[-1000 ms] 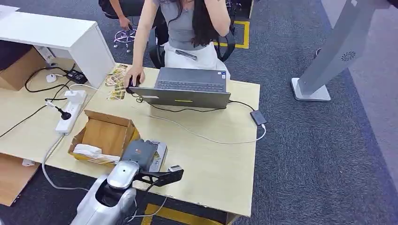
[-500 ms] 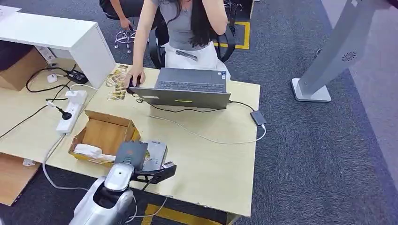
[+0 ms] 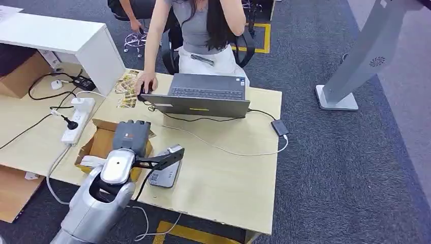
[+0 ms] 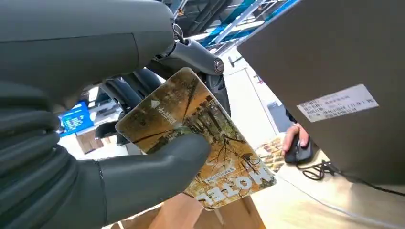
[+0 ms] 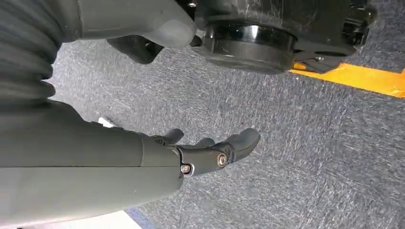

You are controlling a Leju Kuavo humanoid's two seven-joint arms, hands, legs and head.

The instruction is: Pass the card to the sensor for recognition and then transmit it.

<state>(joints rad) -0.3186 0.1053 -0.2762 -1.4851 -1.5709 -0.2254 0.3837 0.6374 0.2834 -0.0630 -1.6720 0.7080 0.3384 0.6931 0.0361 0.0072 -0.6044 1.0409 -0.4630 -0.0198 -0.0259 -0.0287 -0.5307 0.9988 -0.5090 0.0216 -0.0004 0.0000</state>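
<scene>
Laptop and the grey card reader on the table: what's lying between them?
In the head view, a thin white cable crosses the pale wooden table between the grey open laptop and the flat grey card reader. The rest is bare tabletop.

Head view: the left hand (image 3: pixel 133 136) covers part of the cardboard box (image 3: pixel 101 145) and its wrist bracket the far end of the sensor (image 3: pixel 165 174); the card cannot be made out there. Left wrist view: the thumb (image 4: pixel 157 167) overlaps the card (image 4: pixel 200 143), whose small print is illegible. The laptop (image 4: pixel 334 86) is cut off by the frame edge. The person (image 3: pixel 203 30) is cropped at the top edge.
</scene>
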